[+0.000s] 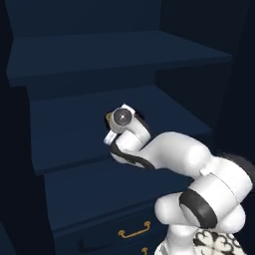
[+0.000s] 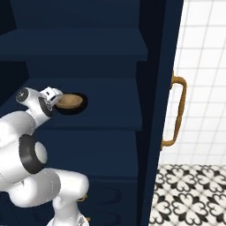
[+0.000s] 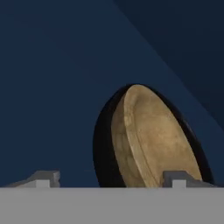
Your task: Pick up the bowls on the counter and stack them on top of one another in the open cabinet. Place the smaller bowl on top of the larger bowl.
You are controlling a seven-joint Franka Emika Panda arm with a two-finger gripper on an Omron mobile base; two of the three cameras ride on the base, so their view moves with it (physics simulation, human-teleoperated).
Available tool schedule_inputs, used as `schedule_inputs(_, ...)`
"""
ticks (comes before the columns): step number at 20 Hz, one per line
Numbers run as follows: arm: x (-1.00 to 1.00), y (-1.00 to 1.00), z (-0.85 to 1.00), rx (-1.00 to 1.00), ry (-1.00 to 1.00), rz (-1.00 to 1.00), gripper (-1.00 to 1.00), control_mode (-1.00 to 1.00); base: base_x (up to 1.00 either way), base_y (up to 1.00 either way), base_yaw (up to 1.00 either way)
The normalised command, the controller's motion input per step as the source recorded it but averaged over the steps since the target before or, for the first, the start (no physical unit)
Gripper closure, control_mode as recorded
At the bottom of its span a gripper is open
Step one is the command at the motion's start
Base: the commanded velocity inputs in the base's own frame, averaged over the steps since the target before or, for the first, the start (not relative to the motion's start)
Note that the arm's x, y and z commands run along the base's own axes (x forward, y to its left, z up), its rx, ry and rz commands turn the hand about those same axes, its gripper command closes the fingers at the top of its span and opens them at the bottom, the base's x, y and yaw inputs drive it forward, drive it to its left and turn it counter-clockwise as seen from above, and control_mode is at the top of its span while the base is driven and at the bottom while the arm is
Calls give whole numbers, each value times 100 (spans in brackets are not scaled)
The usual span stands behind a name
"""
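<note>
The smaller bowl [image 3: 153,144], tan and wood-coloured, rests inside the larger bowl [image 3: 101,148], whose glossy black rim shows around it. The stacked pair stands on a middle shelf [image 2: 110,110] of the dark navy cabinet; from the right base camera I see the tan bowl [image 2: 69,101] with the black rim [image 2: 83,106] beside it. My gripper [image 3: 109,179] is open at the bowls' near edge. Its fingertips [image 3: 41,178] stand far apart and nothing is gripped between them. In the right base view the gripper [image 2: 56,99] sits just left of the bowls. The counter is out of view.
Another shelf [image 1: 99,55] runs above and one below. Drawers with curved brass handles [image 1: 134,230] lie under the shelves. The cabinet's open door with a tall brass handle [image 2: 176,110] stands to the right, before a white tiled wall [image 2: 203,66] and patterned floor [image 2: 190,194].
</note>
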Motion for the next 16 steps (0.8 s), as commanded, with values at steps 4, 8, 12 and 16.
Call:
schedule_inputs(4,-100,0,40,0,-11,0,-100,-100,0,0,0)
schedule_inputs(8,-100,-2,70,8,1,0,-100,-100,0,0,0)
schedule_inputs(12,-100,-14,65,13,8,0,-100,-100,0,0,0)
schedule_inputs(16,-100,-4,14,11,18,0,-100,-100,0,0,0)
